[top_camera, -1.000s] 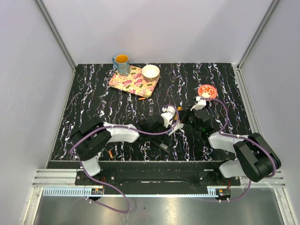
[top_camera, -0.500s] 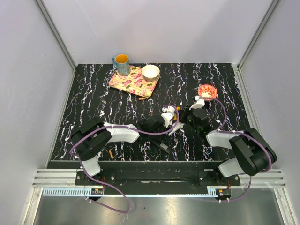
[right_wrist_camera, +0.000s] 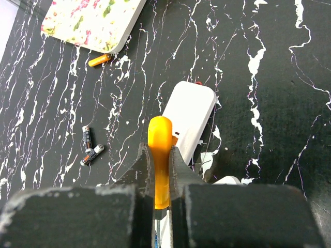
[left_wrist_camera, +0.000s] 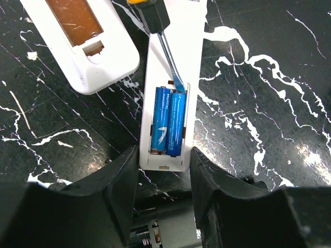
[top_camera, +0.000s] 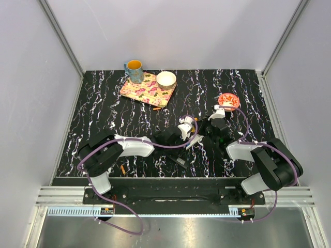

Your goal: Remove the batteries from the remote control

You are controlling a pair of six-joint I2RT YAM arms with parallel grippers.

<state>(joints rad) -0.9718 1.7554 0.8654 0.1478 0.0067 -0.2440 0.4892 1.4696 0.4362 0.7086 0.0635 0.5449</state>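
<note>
Since a second ago the right arm's elbow has swung inward and its jaws have edged toward the far side; the left arm lies as it did.

From the top camera, the left gripper [top_camera: 189, 135] and right gripper [top_camera: 214, 127] meet near the middle of the marbled black surface [top_camera: 103, 119], over the white remote control [top_camera: 194, 140]. A flowered tray [top_camera: 147, 89] sits at the far left with a mug [top_camera: 134, 71] at its corner and a white bowl [top_camera: 166, 79] on it. One orange battery [top_camera: 157, 109] lies just off the tray's near edge, and another orange cell [top_camera: 122, 169] lies by the left arm's base. A red bowl [top_camera: 228, 100] stands to the far right. A flat black bar [top_camera: 178, 161] lies near the front edge.

From the left wrist, the left gripper [left_wrist_camera: 163, 178] has its jaws pressed on either side of the remote control's [left_wrist_camera: 191, 46] near end. Two blue batteries [left_wrist_camera: 168, 121] lie side by side in the open compartment. The blade of a screwdriver [left_wrist_camera: 155, 15] touches their far end. A white casing [left_wrist_camera: 111, 57] with a brown inset lies just beside the remote.

From the right wrist, the right gripper [right_wrist_camera: 159, 151] has its jaws closed tight on the screwdriver's orange handle [right_wrist_camera: 159, 132]. A white slab [right_wrist_camera: 189, 121] lies just beyond it; which white piece it is I cannot tell. The orange battery [right_wrist_camera: 99, 60] lies at the tray's [right_wrist_camera: 93, 20] edge, and two dark cells [right_wrist_camera: 88, 137] lie together further left.
</note>
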